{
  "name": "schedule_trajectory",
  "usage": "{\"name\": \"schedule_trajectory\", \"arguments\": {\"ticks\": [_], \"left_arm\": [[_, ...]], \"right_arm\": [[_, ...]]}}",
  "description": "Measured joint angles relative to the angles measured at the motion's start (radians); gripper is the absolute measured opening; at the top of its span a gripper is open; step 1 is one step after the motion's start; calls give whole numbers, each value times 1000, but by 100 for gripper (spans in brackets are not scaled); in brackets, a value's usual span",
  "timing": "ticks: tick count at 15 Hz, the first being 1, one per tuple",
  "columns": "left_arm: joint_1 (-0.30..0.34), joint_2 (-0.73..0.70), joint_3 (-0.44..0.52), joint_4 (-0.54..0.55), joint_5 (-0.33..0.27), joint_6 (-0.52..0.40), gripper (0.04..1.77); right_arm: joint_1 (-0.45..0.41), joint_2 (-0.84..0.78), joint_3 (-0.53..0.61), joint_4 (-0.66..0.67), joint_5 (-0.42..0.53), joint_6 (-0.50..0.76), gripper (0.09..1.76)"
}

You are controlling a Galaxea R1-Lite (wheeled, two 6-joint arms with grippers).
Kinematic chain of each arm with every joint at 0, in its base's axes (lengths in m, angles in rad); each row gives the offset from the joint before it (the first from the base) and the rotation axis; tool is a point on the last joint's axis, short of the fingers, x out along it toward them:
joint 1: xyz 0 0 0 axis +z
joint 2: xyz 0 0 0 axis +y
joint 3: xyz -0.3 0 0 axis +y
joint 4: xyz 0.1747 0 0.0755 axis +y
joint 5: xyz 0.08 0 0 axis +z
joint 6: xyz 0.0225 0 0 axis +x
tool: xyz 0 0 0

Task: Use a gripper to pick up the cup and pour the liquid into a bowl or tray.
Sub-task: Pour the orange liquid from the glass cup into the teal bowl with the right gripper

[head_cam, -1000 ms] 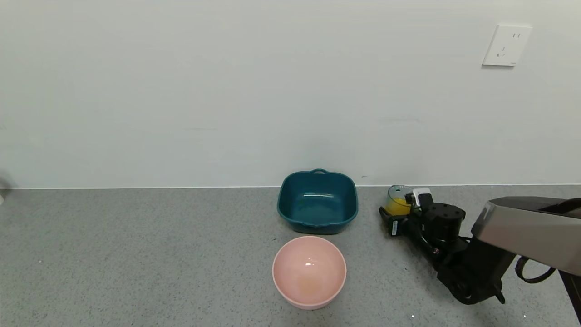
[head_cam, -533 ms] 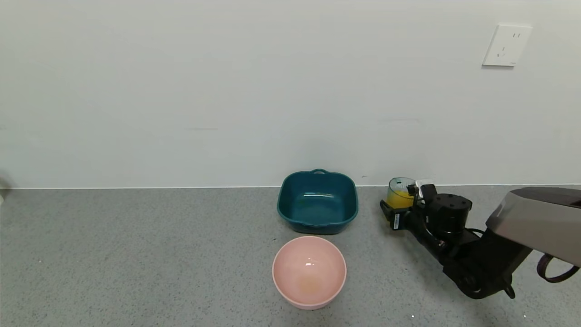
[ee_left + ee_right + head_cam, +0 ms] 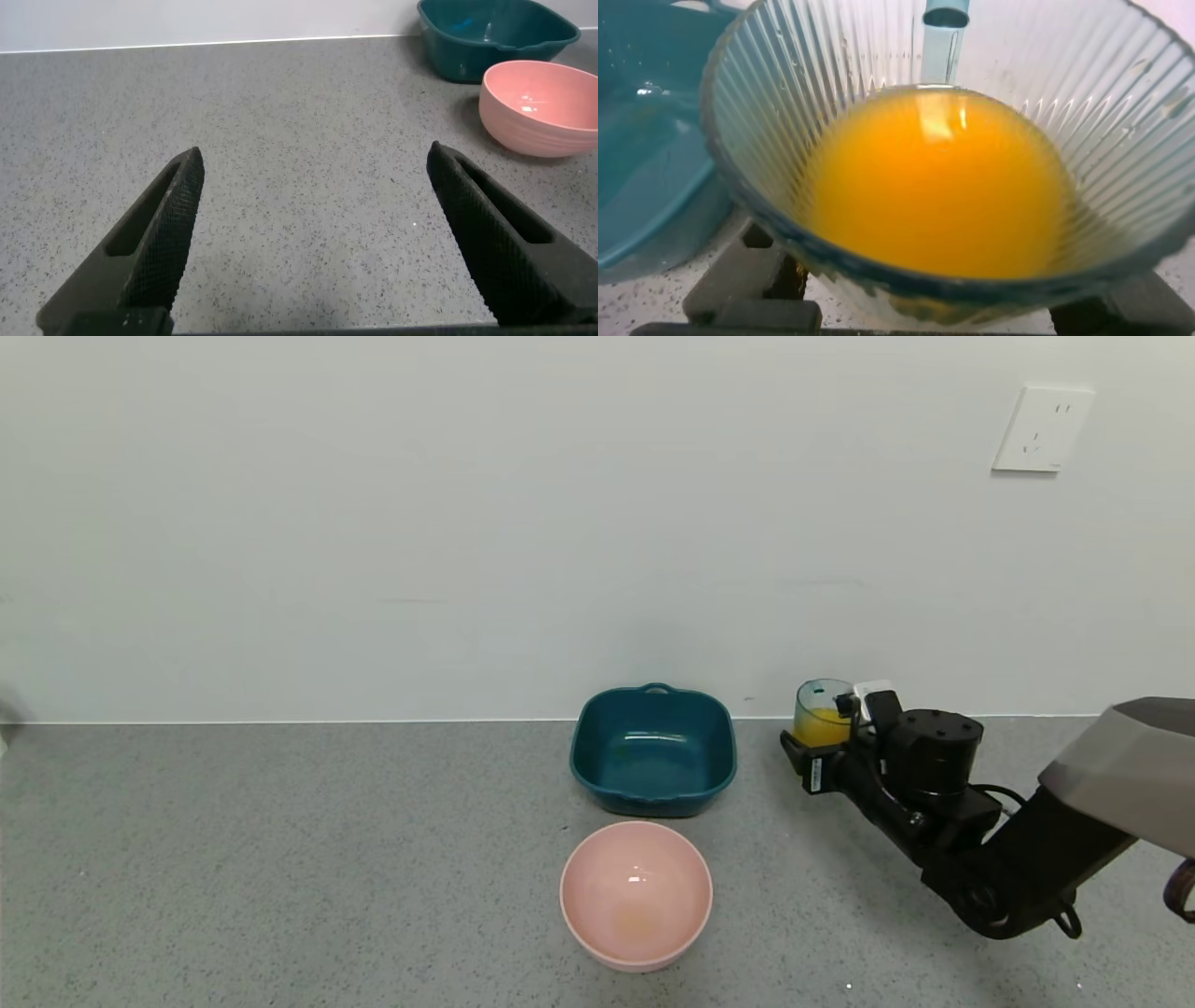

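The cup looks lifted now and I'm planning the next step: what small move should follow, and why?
Probably carry it leftward: the right gripper holds the cup upright, orange liquid unspilled, still right of the teal dish, so tipping now would miss it.

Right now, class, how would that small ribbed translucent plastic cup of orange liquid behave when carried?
The small ribbed translucent plastic cup, gripped by the right gripper, probably flexes under squeeze, being thin-walled. The orange liquid fills it about halfway, so it likely sloshes and spills if tilted early.
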Motion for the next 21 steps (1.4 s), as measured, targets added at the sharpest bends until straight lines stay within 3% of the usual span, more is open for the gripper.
{"name": "schedule_trajectory", "arguments": {"ticks": [8,15,21], "left_arm": [[0,0,0,0,0,0,172],[0,0,0,0,0,0,172],[0,0,0,0,0,0,172]], "right_arm": [[33,-67,-2,14,-8,-96,138],[32,-131,-14,135,-4,-98,138],[19,-151,-33,148,0,-186,138]]}}
